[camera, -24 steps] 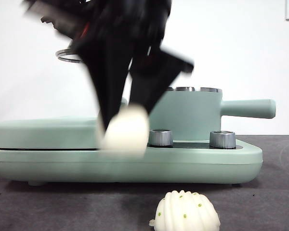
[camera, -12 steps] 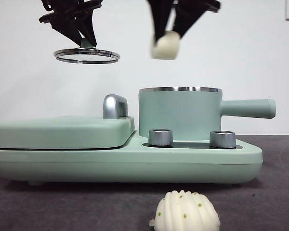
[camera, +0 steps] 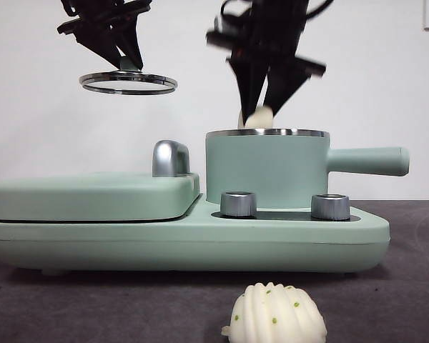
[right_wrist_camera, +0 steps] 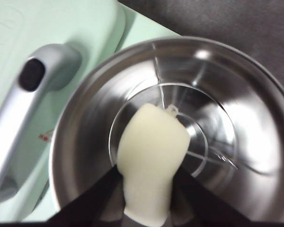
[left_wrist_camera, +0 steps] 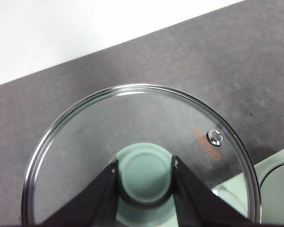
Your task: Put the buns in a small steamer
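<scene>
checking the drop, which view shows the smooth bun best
The right wrist view: the smooth bun fills the frame's middle, pinched between the right gripper jaws over the open small steamer. The front view shows only its tip above the steamer's rim. The left wrist view doesn't show it.

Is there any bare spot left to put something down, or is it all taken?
Bare patches: the dark tabletop either side of the ridged bun, and the griddle lid's flat top. Inside the steamer, the steel floor shows around the smooth bun in the right gripper. Crowded: above the steamer, and under the left gripper, whose lid hangs over the griddle.
</scene>
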Controlling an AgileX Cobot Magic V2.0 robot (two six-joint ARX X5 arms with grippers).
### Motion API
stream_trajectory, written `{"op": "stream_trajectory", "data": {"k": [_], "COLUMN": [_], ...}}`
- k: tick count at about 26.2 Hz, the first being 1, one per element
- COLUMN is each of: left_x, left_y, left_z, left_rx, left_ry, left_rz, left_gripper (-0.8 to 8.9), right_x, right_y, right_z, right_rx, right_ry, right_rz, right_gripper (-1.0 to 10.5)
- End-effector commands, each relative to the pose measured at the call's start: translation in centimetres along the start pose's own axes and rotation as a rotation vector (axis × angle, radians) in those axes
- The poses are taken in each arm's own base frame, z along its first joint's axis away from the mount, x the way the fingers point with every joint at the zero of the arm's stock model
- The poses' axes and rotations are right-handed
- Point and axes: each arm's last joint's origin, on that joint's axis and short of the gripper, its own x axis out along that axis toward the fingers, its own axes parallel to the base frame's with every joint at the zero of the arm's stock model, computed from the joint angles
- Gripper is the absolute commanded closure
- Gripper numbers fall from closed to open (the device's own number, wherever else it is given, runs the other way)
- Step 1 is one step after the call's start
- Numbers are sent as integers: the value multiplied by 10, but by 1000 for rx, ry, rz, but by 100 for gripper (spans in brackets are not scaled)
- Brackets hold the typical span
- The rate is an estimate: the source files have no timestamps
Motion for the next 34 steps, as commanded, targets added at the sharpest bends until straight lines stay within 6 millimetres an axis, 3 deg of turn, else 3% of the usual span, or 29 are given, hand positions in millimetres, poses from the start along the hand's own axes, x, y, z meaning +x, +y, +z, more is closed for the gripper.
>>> {"op": "stream_trajectory", "data": {"k": [1, 7, 11, 20, 23, 29, 34], "left_x": [-14, -14, -14, -15, -15, -15, -15], "left_y": [-1, -1, -1, 1, 0, 1, 1], "left_z": [13, 13, 13, 13, 13, 13, 13], "left_rx": [11, 12, 12, 10, 10, 10, 10], "left_ry": [-77, -78, -79, -78, -78, -78, -77], "left_rz": [4, 4, 5, 8, 7, 8, 8], "left_gripper": [795, 795, 795, 795, 795, 795, 795], "right_x": [15, 37, 41, 40, 40, 27, -2], "right_y": [2, 1, 1, 0, 0, 1, 0], "right_z": [8, 10, 11, 11, 11, 17, 21], "right_rx": [-31, -39, -44, -40, -40, -44, -40], "right_ry": [3, 49, 56, 56, 56, 13, -5], "right_rz": [17, 50, 54, 52, 51, 48, -4], "right_gripper": [838, 837, 833, 592, 579, 500, 499]}}
